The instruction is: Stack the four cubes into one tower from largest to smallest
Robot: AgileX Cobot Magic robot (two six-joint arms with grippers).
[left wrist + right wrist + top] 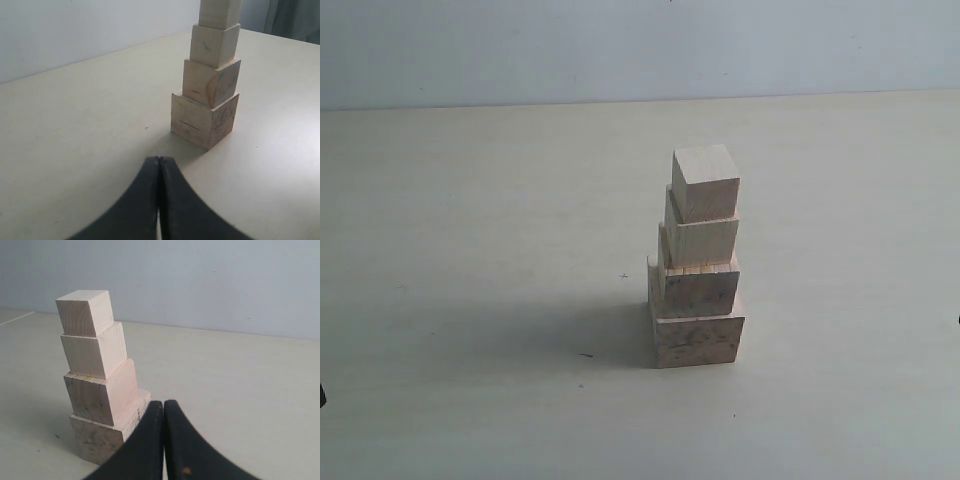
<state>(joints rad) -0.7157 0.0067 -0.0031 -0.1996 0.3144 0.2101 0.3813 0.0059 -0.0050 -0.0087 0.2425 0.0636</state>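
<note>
The tower (697,258) of four pale wooden cubes stands on the table, stepped from the largest cube (697,338) at the base to the smallest cube (705,182) on top. It also shows in the left wrist view as the tower (209,82), its top cut off, and in the right wrist view as the tower (97,375). My left gripper (159,161) is shut and empty, some way short of the base. My right gripper (164,403) is shut and empty, beside the tower. Neither gripper shows in the exterior view.
The pale table (470,250) ends at a light wall (620,50) at the back. A dark curtain-like thing (295,20) hangs beyond the table in the left wrist view.
</note>
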